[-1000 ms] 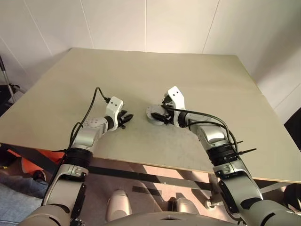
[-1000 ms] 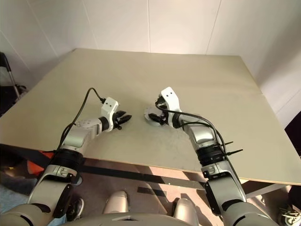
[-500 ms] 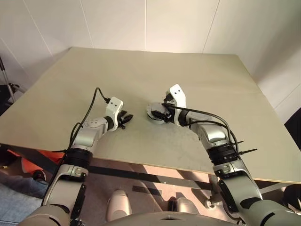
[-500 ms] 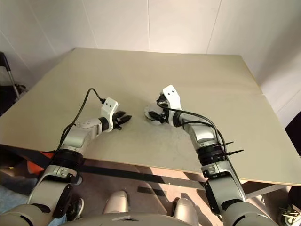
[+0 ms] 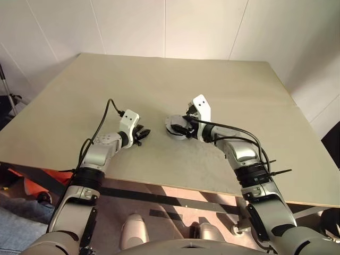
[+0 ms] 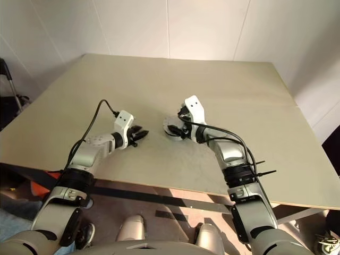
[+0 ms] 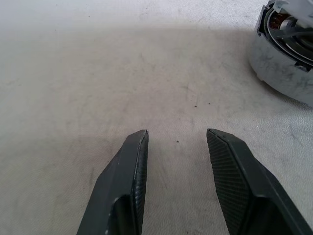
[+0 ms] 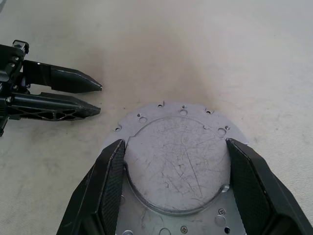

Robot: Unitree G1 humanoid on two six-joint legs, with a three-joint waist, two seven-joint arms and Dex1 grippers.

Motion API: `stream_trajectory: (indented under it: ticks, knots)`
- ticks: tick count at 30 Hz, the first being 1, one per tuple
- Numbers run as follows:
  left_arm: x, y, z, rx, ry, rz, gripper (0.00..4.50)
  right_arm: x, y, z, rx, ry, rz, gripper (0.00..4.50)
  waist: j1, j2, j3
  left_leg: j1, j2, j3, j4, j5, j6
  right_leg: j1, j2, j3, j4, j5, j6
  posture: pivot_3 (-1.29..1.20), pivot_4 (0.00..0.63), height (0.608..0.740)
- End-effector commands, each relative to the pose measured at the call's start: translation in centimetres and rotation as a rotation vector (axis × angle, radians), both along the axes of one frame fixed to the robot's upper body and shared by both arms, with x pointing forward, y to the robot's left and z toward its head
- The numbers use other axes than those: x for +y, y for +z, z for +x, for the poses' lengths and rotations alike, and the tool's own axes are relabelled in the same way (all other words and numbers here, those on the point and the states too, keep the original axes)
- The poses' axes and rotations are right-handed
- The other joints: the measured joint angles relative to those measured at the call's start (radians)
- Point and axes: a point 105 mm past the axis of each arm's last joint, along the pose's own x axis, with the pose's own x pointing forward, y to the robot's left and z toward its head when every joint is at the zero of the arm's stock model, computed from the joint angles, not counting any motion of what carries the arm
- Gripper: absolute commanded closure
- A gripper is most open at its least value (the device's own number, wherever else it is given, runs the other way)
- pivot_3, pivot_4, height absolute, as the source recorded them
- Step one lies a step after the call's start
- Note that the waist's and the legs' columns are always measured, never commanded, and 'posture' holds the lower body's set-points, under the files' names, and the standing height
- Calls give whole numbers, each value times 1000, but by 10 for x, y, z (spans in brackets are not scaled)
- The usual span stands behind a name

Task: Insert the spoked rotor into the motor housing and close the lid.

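**Lid held over the housing, seating still to be finished**

The motor housing (image 7: 288,54) sits on the table (image 5: 212,85) near the front middle, its copper winding showing through a side gap in the left wrist view. A round silver lid (image 8: 178,161) lies on top of it, and the right gripper (image 8: 178,183) has its 2 fingers spread wide on opposite edges of the lid's raised centre disc, touching both sides. The spoked rotor is hidden, so I cannot tell whether it is already inside.

Judged from this, the closing step is in hand: next the lid needs pressing down flat and square, then a clean release.

The left gripper (image 7: 177,142) rests just beside the housing, half open and holding nothing, its tips aimed toward it. Open table lies all around; the near edge is closest, the far and side edges well apart.
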Motion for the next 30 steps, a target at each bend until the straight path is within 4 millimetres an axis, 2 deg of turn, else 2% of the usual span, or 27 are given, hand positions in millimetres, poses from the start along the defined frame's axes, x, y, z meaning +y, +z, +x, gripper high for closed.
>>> stream_trajectory:
  ticks: [1, 30]
  knots:
    - [-3, 12, 0, -45, -15, -2, 2493, 5, 18, 1, -77, 24, 17, 1358, 0, 0, 0, 0, 0, 0, 0, 0, 0, 0, 0, 0, 0, 0, 0, 0, 0, 740]
    - [-4, 12, 0, -41, -23, 0, 2493, -6, -3, 9, -14, -62, -31, 1358, -1, 0, 0, 1, 0, 0, 0, 0, 0, 0, 0, 0, 0, 0, 0, 0, 0, 740]
